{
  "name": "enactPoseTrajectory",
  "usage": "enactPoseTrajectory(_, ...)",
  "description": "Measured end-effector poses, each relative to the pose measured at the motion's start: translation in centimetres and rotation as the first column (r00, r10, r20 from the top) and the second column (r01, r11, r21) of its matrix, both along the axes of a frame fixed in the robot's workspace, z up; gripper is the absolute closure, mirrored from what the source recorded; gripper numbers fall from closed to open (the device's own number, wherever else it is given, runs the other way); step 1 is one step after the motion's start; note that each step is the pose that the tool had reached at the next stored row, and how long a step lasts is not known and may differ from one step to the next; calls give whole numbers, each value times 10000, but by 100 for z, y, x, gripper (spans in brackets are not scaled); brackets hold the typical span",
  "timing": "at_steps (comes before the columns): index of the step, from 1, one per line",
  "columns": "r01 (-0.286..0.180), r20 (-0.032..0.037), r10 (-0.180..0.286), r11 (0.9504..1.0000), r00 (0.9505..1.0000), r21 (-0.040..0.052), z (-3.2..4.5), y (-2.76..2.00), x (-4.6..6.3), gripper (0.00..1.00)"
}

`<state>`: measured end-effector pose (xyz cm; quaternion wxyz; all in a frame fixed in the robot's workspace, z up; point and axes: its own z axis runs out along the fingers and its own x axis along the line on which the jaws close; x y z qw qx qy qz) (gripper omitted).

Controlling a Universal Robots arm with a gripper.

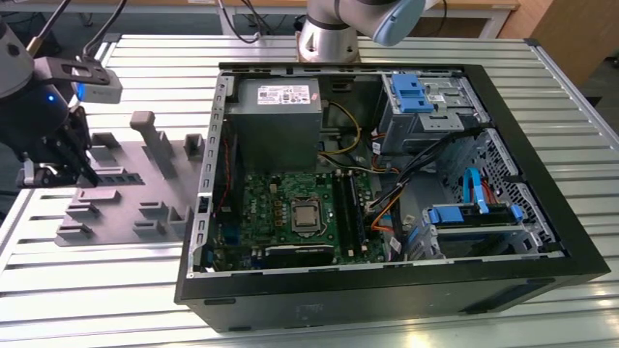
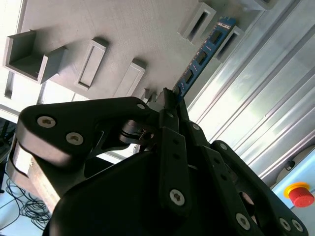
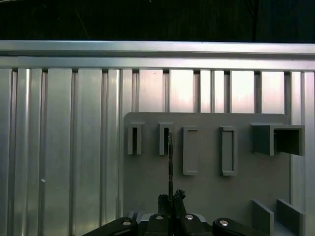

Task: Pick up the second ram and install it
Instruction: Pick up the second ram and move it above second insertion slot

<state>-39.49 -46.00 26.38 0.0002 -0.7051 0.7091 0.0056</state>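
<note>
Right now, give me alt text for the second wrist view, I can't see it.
The black gripper pinches the near end of the second ram, a blue stick with black chips, whose far end reaches a slotted holder on the grey tray. The tray sits on a ribbed metal table.

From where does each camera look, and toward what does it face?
Exterior view: from above, facing down on the open computer case and grey tray; the arm's base and gripper show.
First wrist view: on the arm, facing past the gripper to the tray and slatted table.
Second wrist view: on the arm, looking along the gripper.
Both wrist views share the second ram in the gripper.
</note>
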Motion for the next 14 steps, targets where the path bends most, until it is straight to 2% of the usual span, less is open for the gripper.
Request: enactPoseTrajectory(14, 0, 0, 0, 10000, 10000, 0, 57, 0, 0, 86)
